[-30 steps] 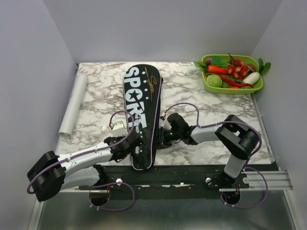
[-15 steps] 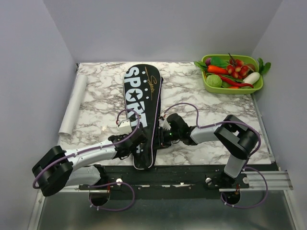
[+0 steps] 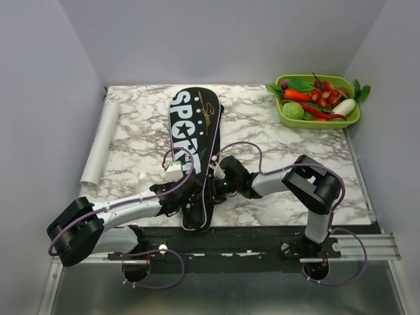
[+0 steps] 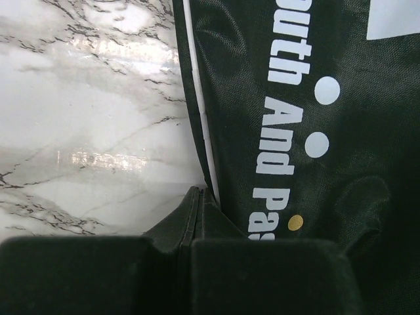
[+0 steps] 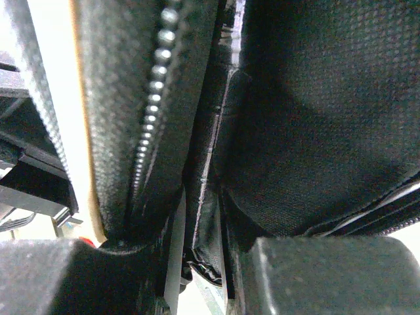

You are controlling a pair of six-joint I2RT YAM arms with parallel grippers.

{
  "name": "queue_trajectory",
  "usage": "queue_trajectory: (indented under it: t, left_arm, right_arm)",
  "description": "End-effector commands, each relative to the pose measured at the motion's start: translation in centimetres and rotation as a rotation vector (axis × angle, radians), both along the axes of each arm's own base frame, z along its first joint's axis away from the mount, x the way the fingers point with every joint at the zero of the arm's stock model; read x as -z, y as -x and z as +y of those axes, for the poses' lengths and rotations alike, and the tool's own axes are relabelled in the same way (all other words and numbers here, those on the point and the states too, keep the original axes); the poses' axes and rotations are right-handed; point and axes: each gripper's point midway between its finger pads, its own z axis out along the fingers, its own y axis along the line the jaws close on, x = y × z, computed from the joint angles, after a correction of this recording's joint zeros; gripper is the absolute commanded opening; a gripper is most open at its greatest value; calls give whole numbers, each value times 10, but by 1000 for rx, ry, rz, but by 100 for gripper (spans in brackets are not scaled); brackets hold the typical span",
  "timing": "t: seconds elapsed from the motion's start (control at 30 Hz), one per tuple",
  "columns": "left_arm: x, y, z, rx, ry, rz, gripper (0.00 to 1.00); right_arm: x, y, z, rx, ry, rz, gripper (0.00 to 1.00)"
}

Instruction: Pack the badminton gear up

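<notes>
Marble table (image 3: 275,151), near edge: left gripper shut against cover (image 3: 195,125) rim, right gripper part open around zipper (image 5: 154,118) fabric. Likely braces for zipping.

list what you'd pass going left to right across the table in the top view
roll -> cover -> tray
</notes>
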Motion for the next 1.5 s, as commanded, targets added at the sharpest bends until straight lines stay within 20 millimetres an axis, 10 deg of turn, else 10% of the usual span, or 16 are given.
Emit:
queue_trajectory:
  t: [0.0,0.37,0.73,1.03,1.47]
  left_arm:
    - [3,11,-27,40,135,58,0]
    - [-38,2,10,-99,103,-78,0]
    - [-110,-23,-3,-59,140,-242,0]
    - [-126,-44,-87,153,309,-261,0]
    - [-68,-34,-134,256,337,-153,0]
  right_arm:
    - [-10,10,20,-50,-55,-14,34]
    - [10,0,-45,58,289,-126,52]
    - [-40,-86,-139,382,536,-377,69]
    - [-81,-210,-133,475,190,-261,72]
    - [-51,-332,-91,511,57,-147,73]
